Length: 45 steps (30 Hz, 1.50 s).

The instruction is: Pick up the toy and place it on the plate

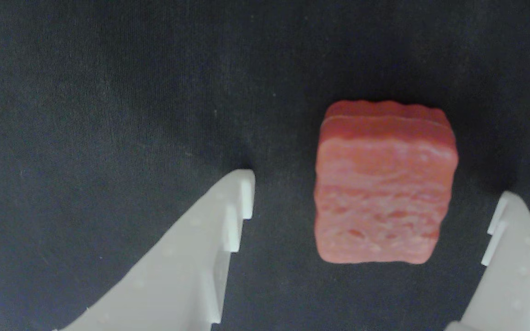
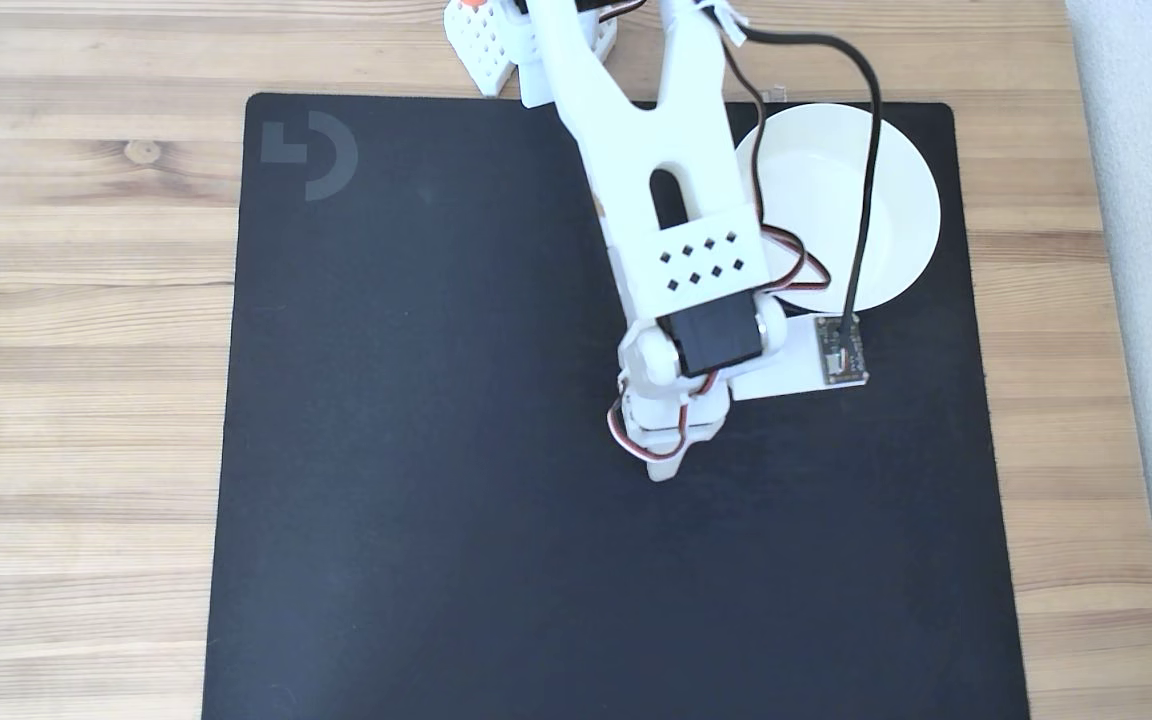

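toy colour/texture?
Reddish-pink toy, streaked and ridged on its face, lying on the black mat; clearest in the wrist view.

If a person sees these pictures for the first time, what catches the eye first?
In the wrist view, the reddish toy lies on the black mat, between the open white fingers of the hand, nearer the right one. In the fixed view, the white arm reaches down over the mat, and the round white plate sits at the mat's upper right corner, partly behind the arm.
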Motion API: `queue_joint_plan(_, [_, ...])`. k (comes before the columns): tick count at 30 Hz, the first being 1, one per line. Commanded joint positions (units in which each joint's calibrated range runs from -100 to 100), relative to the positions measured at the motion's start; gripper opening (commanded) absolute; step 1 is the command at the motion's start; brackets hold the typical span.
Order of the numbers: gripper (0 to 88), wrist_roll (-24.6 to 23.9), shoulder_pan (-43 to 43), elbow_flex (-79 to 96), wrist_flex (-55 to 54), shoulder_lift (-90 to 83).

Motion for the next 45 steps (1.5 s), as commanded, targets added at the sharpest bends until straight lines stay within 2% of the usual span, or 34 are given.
queue_joint_plan(1, [33.4,0.29,0.25,-0.34,-1.09,0.83])
queue_joint_plan(7, [32.0,0.24,-0.08,-0.34,-0.84,0.91])
queue_joint_plan(10, [19.4,-0.07,-0.08,-0.43,-1.09,0.91])
queue_joint_plan(13, [1.9,-0.18,-0.08,-0.61,-1.09,0.66])
queue_joint_plan(25, [2.2,-0.23,-0.33,-1.33,-0.41,-0.76])
queue_joint_plan(35, [2.2,-0.18,-2.84,-2.05,1.62,-21.01])
queue_joint_plan(45, [2.2,-0.23,-13.8,-2.23,-8.46,-37.44])
